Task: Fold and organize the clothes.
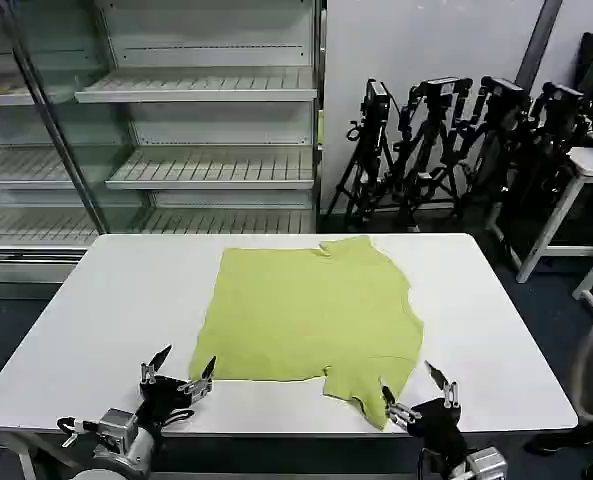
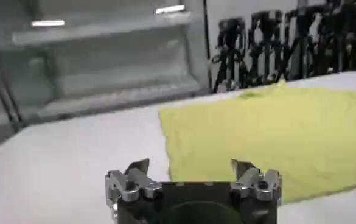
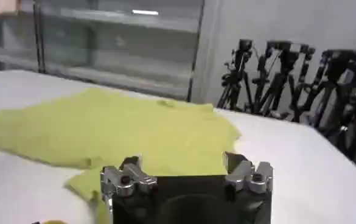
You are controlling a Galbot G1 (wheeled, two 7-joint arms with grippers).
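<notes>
Lime-green T-shirt lies spread, seemingly smooth, beyond left pincer and right pincer, both agape.

T-shirt: one item, plain lime yellow-green, short-sleeved, thin soft fabric. Laid out flat and unfolded on the white table, turned sideways across it: straight hem edge toward the table's left side, neck end toward the right. One sleeve points to the far edge, with a small notch in the outline beside it; the other sleeve points to the near edge, its tip close to that edge, right of centre. Surface mostly smooth, with slight rippling along the right-hand outline. Occupies the middle of the table, somewhat nearer the far edge than either side.
</notes>
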